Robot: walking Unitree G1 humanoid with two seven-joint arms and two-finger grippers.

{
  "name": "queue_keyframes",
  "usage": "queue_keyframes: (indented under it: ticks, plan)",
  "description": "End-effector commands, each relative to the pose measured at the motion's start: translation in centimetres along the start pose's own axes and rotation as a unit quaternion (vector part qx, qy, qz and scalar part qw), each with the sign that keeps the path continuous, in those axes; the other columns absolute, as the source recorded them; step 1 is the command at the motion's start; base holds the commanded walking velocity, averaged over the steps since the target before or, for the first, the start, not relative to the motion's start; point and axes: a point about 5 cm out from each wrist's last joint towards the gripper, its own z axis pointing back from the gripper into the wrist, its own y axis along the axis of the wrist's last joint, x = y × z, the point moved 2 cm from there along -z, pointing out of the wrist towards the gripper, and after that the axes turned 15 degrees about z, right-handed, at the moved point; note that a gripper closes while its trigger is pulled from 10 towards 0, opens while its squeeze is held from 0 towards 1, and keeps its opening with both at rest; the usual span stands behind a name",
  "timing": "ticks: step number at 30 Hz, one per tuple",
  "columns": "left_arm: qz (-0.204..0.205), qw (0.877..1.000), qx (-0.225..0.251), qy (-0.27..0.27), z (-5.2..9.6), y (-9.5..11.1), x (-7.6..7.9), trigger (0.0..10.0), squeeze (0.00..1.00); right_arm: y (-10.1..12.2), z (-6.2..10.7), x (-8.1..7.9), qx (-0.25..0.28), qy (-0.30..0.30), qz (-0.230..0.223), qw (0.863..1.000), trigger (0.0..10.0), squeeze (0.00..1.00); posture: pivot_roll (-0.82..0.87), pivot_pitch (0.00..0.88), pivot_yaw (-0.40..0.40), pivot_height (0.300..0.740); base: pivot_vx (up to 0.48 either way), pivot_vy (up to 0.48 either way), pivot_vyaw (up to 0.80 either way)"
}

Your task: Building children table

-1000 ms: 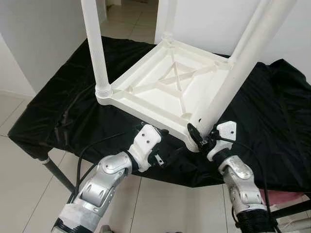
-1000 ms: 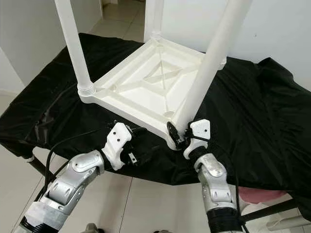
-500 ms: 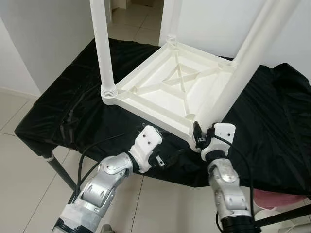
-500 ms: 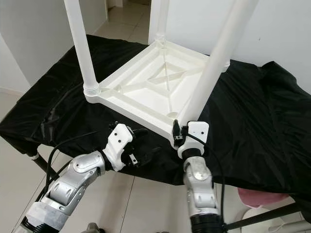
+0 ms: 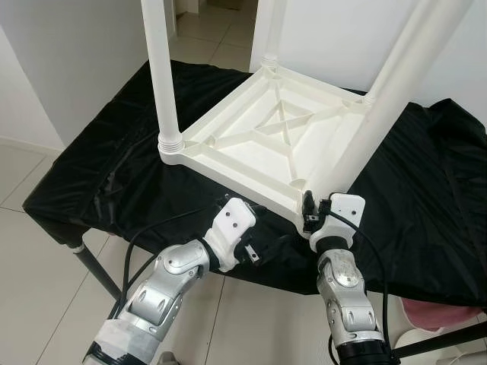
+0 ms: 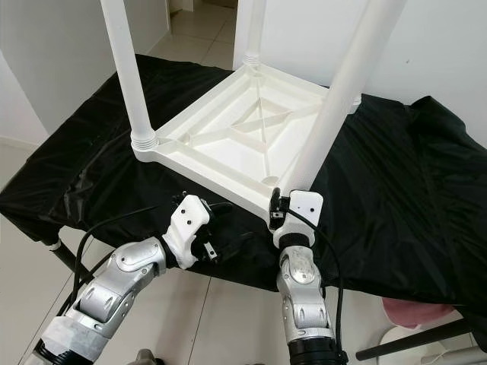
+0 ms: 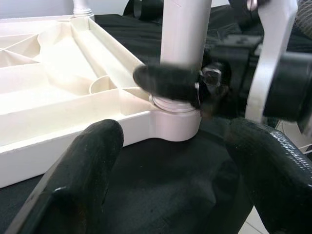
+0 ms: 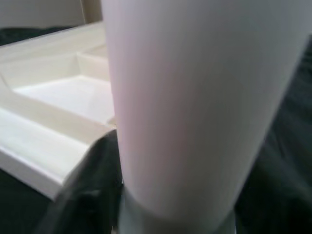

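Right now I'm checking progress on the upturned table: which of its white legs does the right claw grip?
The nearest-corner leg, gripped at its base by the right claw; the left-corner leg and far leg stand untouched.

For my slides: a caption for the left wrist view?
Right gripper clasps the near table leg at its socket; left gripper open.

The upturned table (image 5: 259,144) and its legs (image 5: 162,84) look like smooth, slightly glossy white plastic. Beneath lies a creased black cloth (image 5: 426,198) with a faint sheen. The arms (image 5: 163,281) are brushed silver metal.
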Motion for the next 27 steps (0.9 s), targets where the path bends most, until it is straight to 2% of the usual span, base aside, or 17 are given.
queue_keyframes:
  ticks: [1, 11, 13, 16, 17, 21, 22, 23, 26, 27]
  plan:
    - [0.000, 1.000, -0.009, -0.011, -0.1, -0.4, 0.2, 10.0, 0.00, -0.8, 0.5, -0.6, -0.023, -0.001, -0.013, 1.000, 10.0, 1.00, 0.04, 0.051, -0.064, 0.740, 0.000, 0.000, 0.00]
    - [0.000, 1.000, -0.011, -0.013, -0.1, -0.5, 0.3, 10.0, 0.00, 0.2, 0.1, 0.7, 0.036, 0.078, 0.006, 0.996, 10.0, 1.00, 0.03, 0.049, -0.064, 0.740, 0.000, 0.000, 0.00]
    - [0.000, 1.000, -0.010, -0.013, -0.1, -0.5, 0.3, 10.0, 0.00, 0.2, 0.2, 1.1, 0.052, 0.124, 0.002, 0.991, 10.0, 1.00, 0.03, 0.049, -0.064, 0.740, 0.000, 0.000, 0.00]
    - [0.000, 1.000, -0.011, -0.014, -0.1, -0.5, 0.4, 10.0, 0.00, 0.1, 0.3, 1.5, 0.065, 0.153, 0.004, 0.986, 10.0, 1.00, 0.03, 0.050, -0.060, 0.740, 0.000, 0.000, 0.00]
    - [-0.001, 1.000, -0.012, -0.013, 0.0, -0.5, 0.3, 10.0, 0.00, 0.0, 0.1, 2.3, 0.077, 0.177, 0.015, 0.981, 10.0, 1.00, 0.03, 0.051, -0.058, 0.740, 0.000, 0.000, 0.00]
    - [-0.001, 1.000, -0.013, -0.013, 0.1, -0.5, 0.2, 10.0, 0.00, -0.1, -0.1, 2.9, 0.085, 0.191, 0.023, 0.978, 10.0, 1.00, 0.03, 0.051, -0.058, 0.740, 0.000, 0.000, 0.00]
    - [-0.002, 1.000, -0.014, -0.012, 0.2, -0.5, 0.1, 10.0, 0.00, -0.2, -0.4, 3.6, 0.090, 0.210, 0.031, 0.973, 10.0, 1.00, 0.03, 0.052, -0.053, 0.740, 0.000, 0.000, 0.00]
    - [-0.003, 1.000, -0.015, -0.011, 0.2, -0.5, 0.0, 10.0, 0.00, -0.1, -0.8, 4.0, 0.093, 0.241, 0.040, 0.965, 9.4, 1.00, 0.02, 0.053, -0.050, 0.740, 0.000, 0.000, 0.00]
    - [-0.003, 1.000, -0.015, -0.011, 0.3, -0.5, -0.1, 10.0, 0.00, -0.1, -1.1, 4.1, 0.094, 0.267, 0.046, 0.958, 9.9, 1.00, 0.02, 0.052, -0.048, 0.740, 0.000, 0.000, 0.00]
    - [-0.003, 1.000, -0.015, -0.012, 0.2, -0.5, -0.1, 10.0, 0.00, -0.2, -1.3, 4.0, 0.095, 0.293, 0.058, 0.950, 10.0, 0.92, 0.02, 0.051, -0.048, 0.740, 0.000, 0.000, 0.00]
